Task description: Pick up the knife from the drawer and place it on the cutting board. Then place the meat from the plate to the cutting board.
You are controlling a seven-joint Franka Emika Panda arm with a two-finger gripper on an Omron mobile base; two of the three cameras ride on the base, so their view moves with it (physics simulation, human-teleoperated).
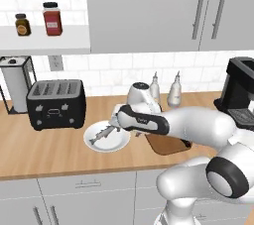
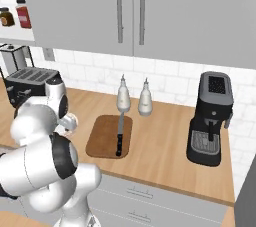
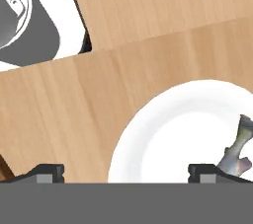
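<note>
The fish [image 1: 104, 132], small and silvery grey, lies on the round white plate [image 1: 119, 144] on the wooden tabletop [image 1: 44, 152], just in front of the black toaster [image 1: 55, 104]. In your hand view the fish [image 3: 238, 150] sits at the plate's [image 3: 168, 139] right side, its tail close to the right fingertip. Your tool [image 3: 126, 171] hovers just above the plate with its fingers spread wide, grasping nothing. To the right of the plate, the black-handled knife [image 2: 120, 136] already rests lengthwise on the dark brown cutting board [image 2: 102, 141]. Behind the board stand two pale bottles [image 2: 124, 96], and further right a black coffee machine [image 2: 211, 119].
</note>
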